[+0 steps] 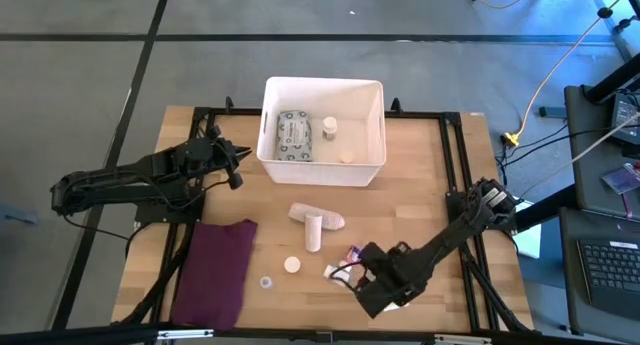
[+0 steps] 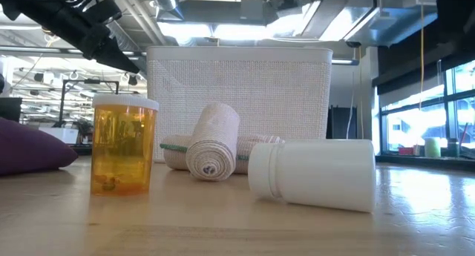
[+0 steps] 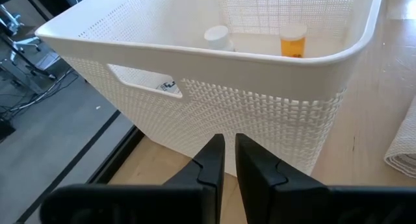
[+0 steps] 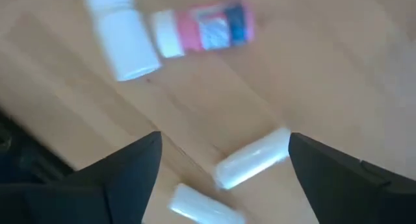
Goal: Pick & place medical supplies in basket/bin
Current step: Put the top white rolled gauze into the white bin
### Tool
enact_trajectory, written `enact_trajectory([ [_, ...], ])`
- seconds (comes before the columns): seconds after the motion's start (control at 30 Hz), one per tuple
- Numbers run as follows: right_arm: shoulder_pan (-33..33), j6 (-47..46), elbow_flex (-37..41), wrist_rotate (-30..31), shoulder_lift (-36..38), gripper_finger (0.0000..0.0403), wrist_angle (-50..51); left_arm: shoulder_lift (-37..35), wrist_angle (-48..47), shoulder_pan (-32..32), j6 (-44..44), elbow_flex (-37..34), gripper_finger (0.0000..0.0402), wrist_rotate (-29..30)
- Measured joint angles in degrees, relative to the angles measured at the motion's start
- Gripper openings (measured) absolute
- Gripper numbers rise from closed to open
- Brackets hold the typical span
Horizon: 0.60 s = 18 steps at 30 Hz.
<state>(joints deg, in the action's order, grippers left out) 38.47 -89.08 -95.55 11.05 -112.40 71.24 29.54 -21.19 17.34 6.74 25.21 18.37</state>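
The white basket [image 1: 322, 130] stands at the table's far middle. It holds a grey-green packet [image 1: 295, 135], a white cap [image 3: 216, 34] and an amber bottle [image 3: 292, 41]. On the table lie bandage rolls [image 1: 318, 217], a white bottle [image 1: 313, 231], a round cap [image 1: 292, 265] and a pink-labelled bottle [image 4: 201, 28]. My right gripper [image 4: 224, 146] is open and points down above a small white tube [image 4: 253, 158] near the front right, clear of it. My left gripper [image 3: 224, 152] is shut and empty, just left of the basket's slot handle [image 3: 146, 84].
A maroon cloth [image 1: 215, 270] lies flat at the front left. A small clear cap [image 1: 266, 282] sits beside it. In the low view an amber bottle [image 2: 123, 145] stands upright and a white bottle [image 2: 312, 173] lies on its side before the basket [image 2: 239, 100].
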Motion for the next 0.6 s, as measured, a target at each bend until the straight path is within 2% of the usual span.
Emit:
enact_trajectory([
  [0.13,1.38,-15.99,4.08,-1.48,0.00,0.0336,-1.28,0.00,0.44,0.00,-0.01,0.00,0.0031,0.00],
  [0.23,1.93,-23.64,7.10,-2.77,0.00,0.0336,-3.19,-0.02,0.42,0.00,-0.02,0.00,0.0031,0.00],
  [0.43,1.87,-30.60,13.06,-8.14,0.00,0.0336,-6.89,0.00,0.40,0.00,-0.02,0.00,0.0031,0.00],
  [0.6,1.35,-26.37,17.94,-8.17,0.00,0.0336,-16.55,0.00,0.42,0.00,-0.04,0.00,0.0031,-0.02],
])
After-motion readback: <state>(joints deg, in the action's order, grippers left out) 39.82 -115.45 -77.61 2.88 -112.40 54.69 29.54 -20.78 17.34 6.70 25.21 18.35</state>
